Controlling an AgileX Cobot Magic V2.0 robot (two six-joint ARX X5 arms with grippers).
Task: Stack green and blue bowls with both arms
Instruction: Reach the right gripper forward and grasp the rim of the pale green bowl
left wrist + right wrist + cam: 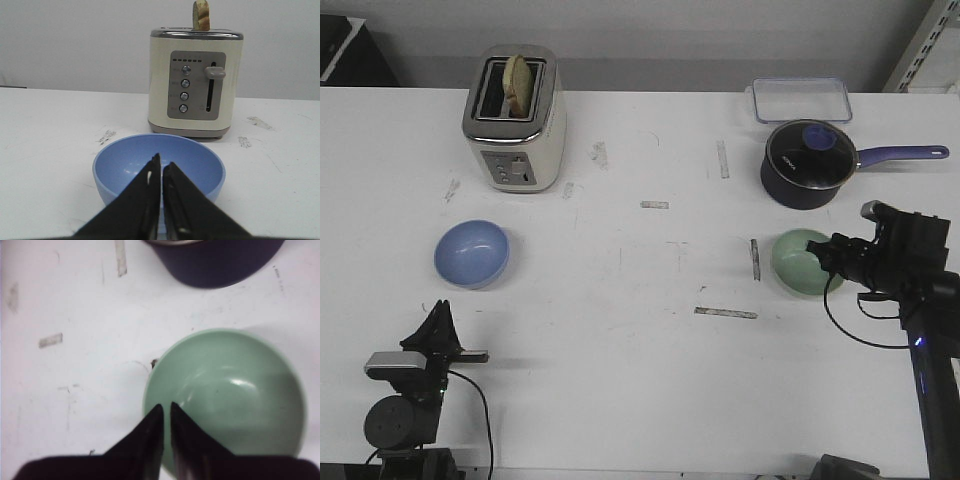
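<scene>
Right jaws (162, 412) (closed) over green bowl (235, 395) rim

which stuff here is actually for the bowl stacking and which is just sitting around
For the job: blue bowl, green bowl, left gripper, right gripper.

Just lying about: toaster with bread slice, lidded navy saucepan, clear plastic container.

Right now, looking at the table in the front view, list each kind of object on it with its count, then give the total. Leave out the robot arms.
Bowls: 2, the blue bowl and the green bowl
Toasters: 1, the toaster
Saucepans: 1, the saucepan
Clear containers: 1, the clear container
Total: 5
</scene>
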